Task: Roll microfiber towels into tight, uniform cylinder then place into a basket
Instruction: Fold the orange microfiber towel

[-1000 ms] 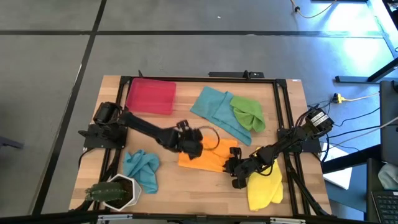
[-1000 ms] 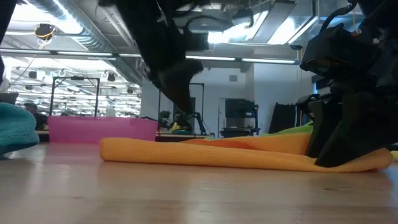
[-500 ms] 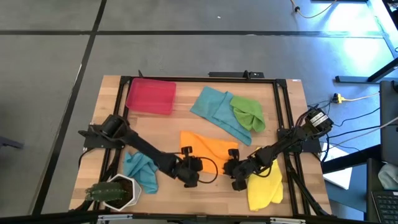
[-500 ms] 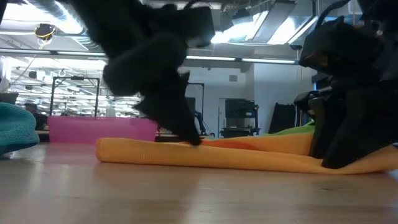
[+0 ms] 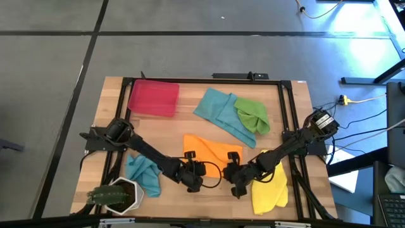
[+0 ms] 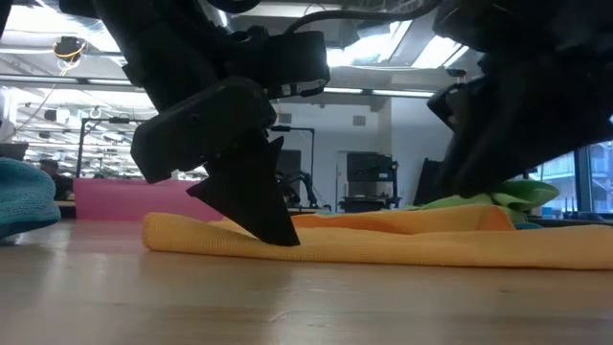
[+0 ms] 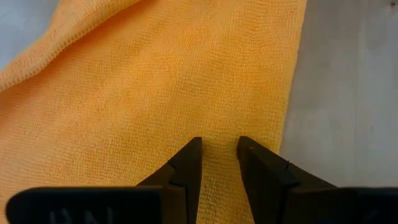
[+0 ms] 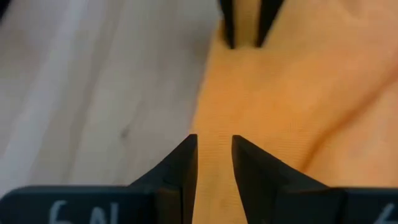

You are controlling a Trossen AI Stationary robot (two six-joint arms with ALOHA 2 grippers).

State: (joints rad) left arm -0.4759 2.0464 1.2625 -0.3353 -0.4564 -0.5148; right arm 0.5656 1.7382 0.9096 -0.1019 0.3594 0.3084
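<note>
The left tool is down at the near edge of the orange towel (image 5: 212, 152) and the right tool is raised above it, around six o'clock on the worktop (image 5: 190, 130). The left tool (image 7: 219, 146) and the right tool (image 8: 214, 142) each have their fingers slightly spread, the left tips resting on the orange cloth and the right tips held above it, with a strip of it between them. The red basket (image 5: 154, 97) sits at eleven o'clock, well apart.

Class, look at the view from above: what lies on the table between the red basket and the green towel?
In the high view, a teal-blue towel lies spread between the red basket and the green towel, whose edge overlaps it.
</note>
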